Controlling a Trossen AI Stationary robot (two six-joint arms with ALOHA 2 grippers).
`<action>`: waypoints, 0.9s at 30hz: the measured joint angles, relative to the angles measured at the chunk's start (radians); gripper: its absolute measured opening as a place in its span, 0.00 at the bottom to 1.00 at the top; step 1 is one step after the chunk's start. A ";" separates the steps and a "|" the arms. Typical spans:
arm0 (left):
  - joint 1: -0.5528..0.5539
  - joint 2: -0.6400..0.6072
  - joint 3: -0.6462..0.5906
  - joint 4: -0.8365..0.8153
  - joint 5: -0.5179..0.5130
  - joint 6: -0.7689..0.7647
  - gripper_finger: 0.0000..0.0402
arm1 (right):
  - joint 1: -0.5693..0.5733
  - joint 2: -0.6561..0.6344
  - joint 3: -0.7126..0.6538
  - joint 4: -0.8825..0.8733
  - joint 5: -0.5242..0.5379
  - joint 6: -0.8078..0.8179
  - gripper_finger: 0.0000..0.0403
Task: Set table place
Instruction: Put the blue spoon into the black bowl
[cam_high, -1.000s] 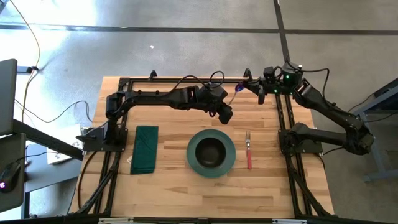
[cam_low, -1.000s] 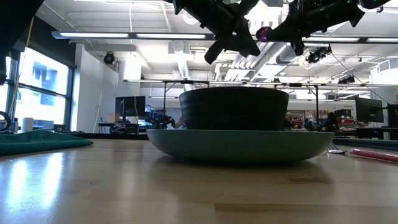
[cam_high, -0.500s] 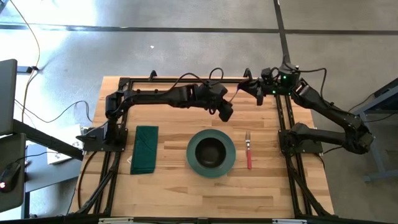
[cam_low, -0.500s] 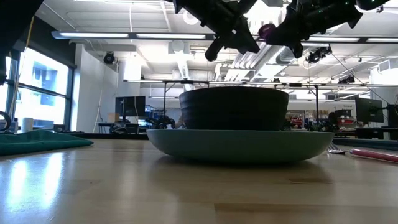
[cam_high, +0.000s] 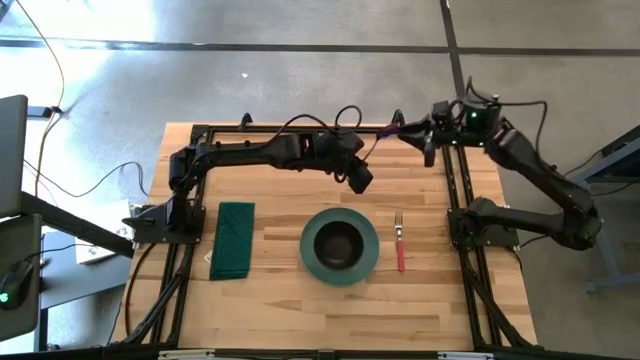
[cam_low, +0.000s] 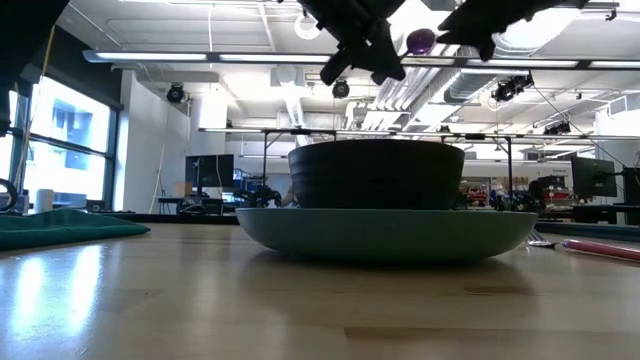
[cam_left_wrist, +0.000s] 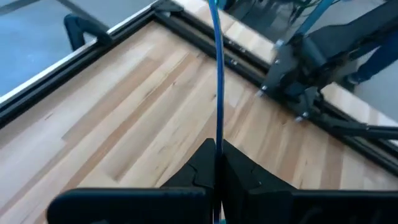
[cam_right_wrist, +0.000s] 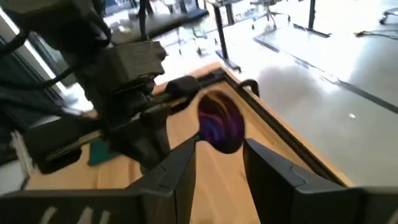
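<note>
A spoon (cam_high: 392, 131) with a thin blue handle (cam_left_wrist: 217, 93) and a purple bowl (cam_right_wrist: 221, 124) hangs in the air over the far middle of the table (cam_high: 290, 300). My left gripper (cam_left_wrist: 216, 146) is shut on its handle end and shows in the high view (cam_high: 365, 165). My right gripper (cam_right_wrist: 221, 148) is open near the far right corner (cam_high: 428, 138). Its fingers stand on either side of the purple bowl. In the low view the bowl (cam_low: 420, 41) shows high above the dishes. My left gripper pinches the spoon's handle (cam_left_wrist: 217, 134) between its two fingers. The handle shows edge-on and runs straight out past the fingertips toward my right gripper. The spoon is lifted clear of the table.
A dark bowl (cam_high: 340, 243) sits in a teal plate (cam_high: 370, 262) at the table's middle. A fork (cam_high: 400, 243) with a red handle lies right of the plate, and a folded green napkin (cam_high: 233, 240) lies left of it. Black rails (cam_high: 462, 200) frame the tabletop.
My right gripper has drawn back toward the table's right edge, away from my left gripper. The spoon has stayed in my left gripper, and its purple bowl end has risen a little.
</note>
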 joint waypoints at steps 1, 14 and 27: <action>0.000 0.000 0.000 -0.016 0.003 -0.004 0.00 | 0.000 0.000 0.031 -0.052 0.021 -0.024 0.31; -0.008 -0.108 0.000 -0.492 0.411 -0.030 0.00 | 0.000 -0.001 0.254 -0.394 0.307 -0.162 0.31; -0.115 -0.170 -0.043 -0.779 0.534 0.031 0.00 | 0.040 0.000 0.209 -0.448 0.420 0.044 0.31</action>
